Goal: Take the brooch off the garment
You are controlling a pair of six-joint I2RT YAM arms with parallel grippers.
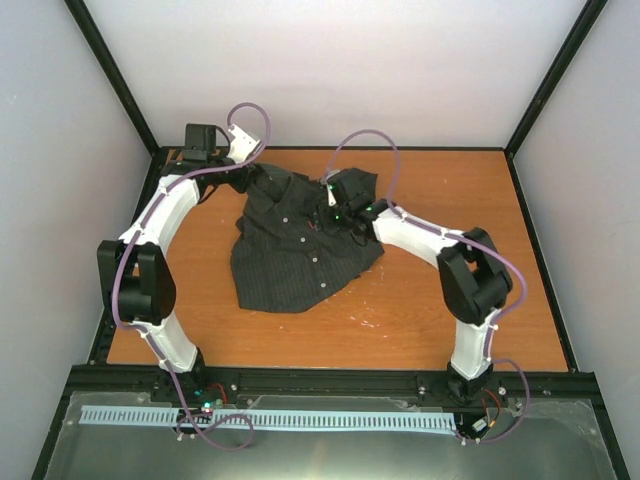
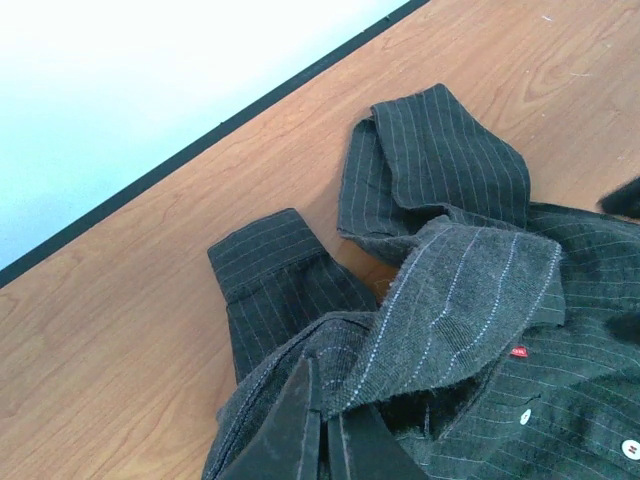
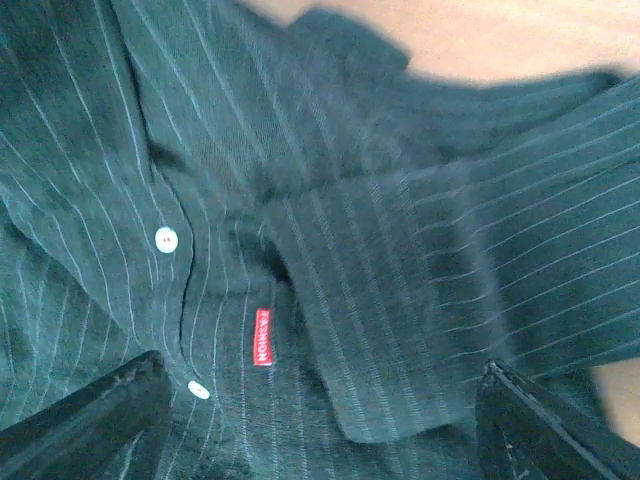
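The shirt [image 1: 300, 250] seems pinched by left fingers [image 2: 290, 430]; right fingers [image 3: 90, 420] spread above.

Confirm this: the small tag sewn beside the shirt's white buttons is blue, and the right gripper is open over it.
The colour is wrong: the tag is red, as the right wrist view shows. It does sit beside the shirt's white buttons, with the right gripper open over it.

Soft, even light over the counter [image 1: 430, 300], faint shadows, the dark shirt [image 3: 380, 300] dim and blurry close-up.
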